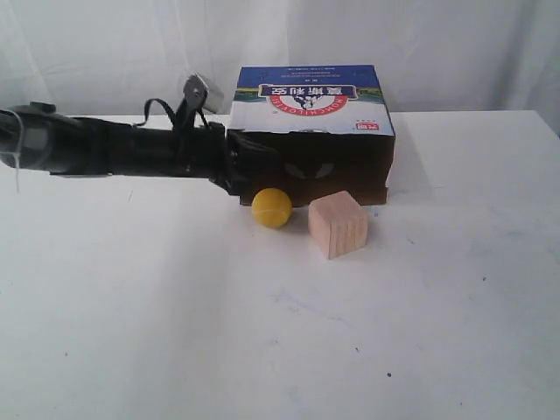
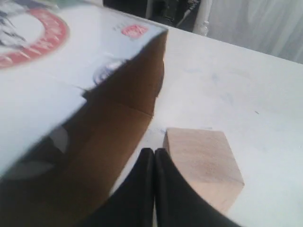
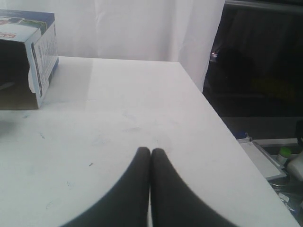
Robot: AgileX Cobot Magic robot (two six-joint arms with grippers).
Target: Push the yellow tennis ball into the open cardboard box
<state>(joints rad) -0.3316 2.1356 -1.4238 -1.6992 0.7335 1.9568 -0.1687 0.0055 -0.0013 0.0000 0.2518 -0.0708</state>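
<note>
Just beside the yellow tennis ball (image 1: 272, 207) and open cardboard box (image 1: 311, 112): left pincer (image 2: 154, 155), closed, empty.

The small, smooth mustard-yellow tennis ball (image 1: 272, 207) rests on the white counter (image 1: 175, 332), roughly midway between its left and right edges and nearer the far edge than the near one. It sits just outside the mouth of the large open cardboard box (image 1: 311, 114), toward the left end of that opening; whether they touch cannot be told. The box stands close to the far edge, blue top with an upside-down red logo facing up, its dark brown interior facing the near edge.
</note>
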